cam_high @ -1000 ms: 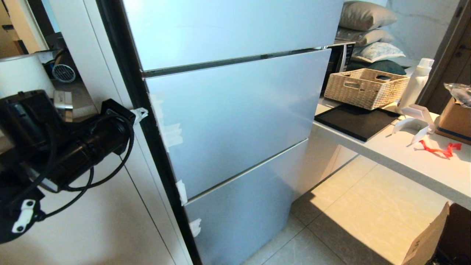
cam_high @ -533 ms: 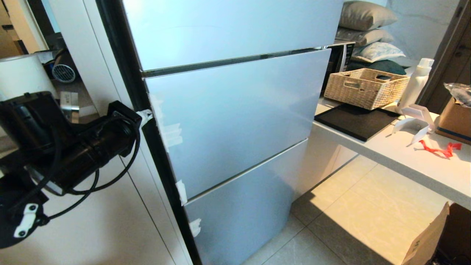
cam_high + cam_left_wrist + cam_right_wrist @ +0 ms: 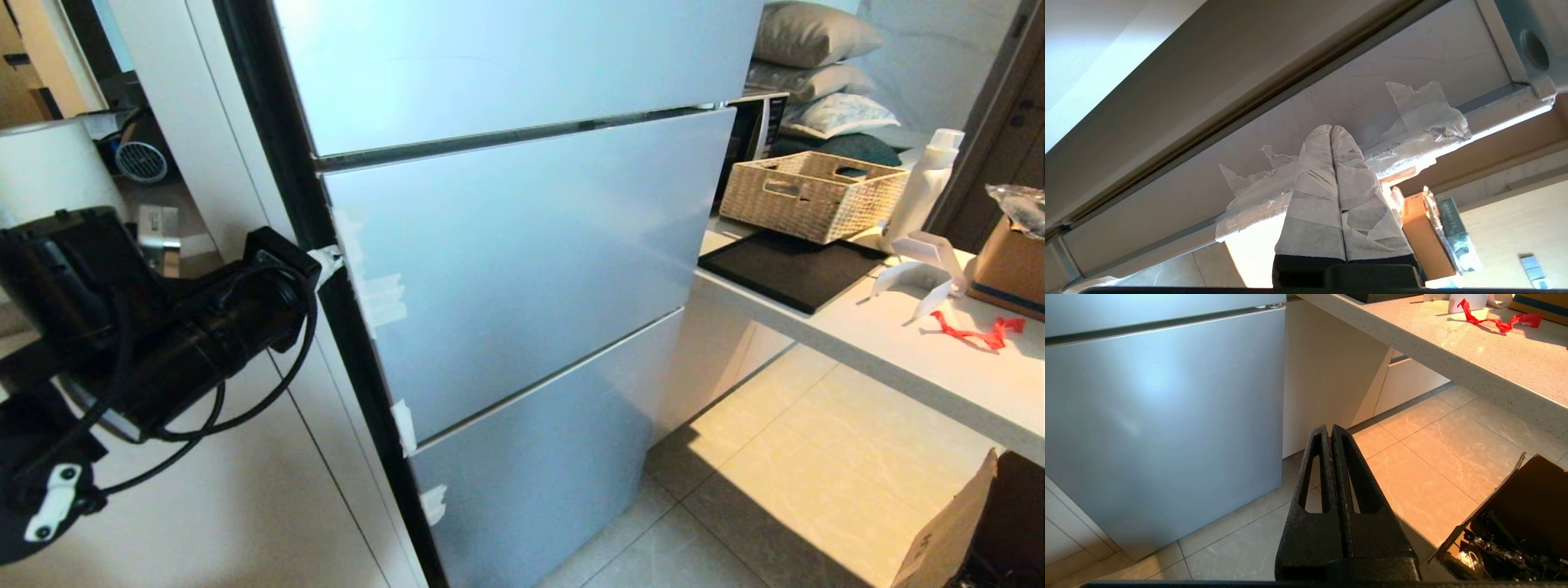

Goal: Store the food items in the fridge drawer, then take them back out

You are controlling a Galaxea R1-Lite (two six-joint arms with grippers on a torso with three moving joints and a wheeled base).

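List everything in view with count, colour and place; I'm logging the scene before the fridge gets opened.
fridge door panels: three, grey-blue, all closed, centre
tape scraps: several, white, on the panels' left edge
counter: one, pale stone, right of the fridge
wicker basket: one, beige, on the counter
bottle: one, white, beside the basket
black mat: one, on the counter
red ribbon: one, on the counter
pillows: a stack, grey, behind the basket
food items, fridge drawer: not visible
left gripper: tape-wrapped, shut, at the fridge's left edge
right gripper: black, shut, over the floor

Right gripper [image 3: 1332, 430], fingers pressed together, above tiled floor [image 3: 1425, 473] beside grey-blue fridge panel [image 3: 1159, 416].
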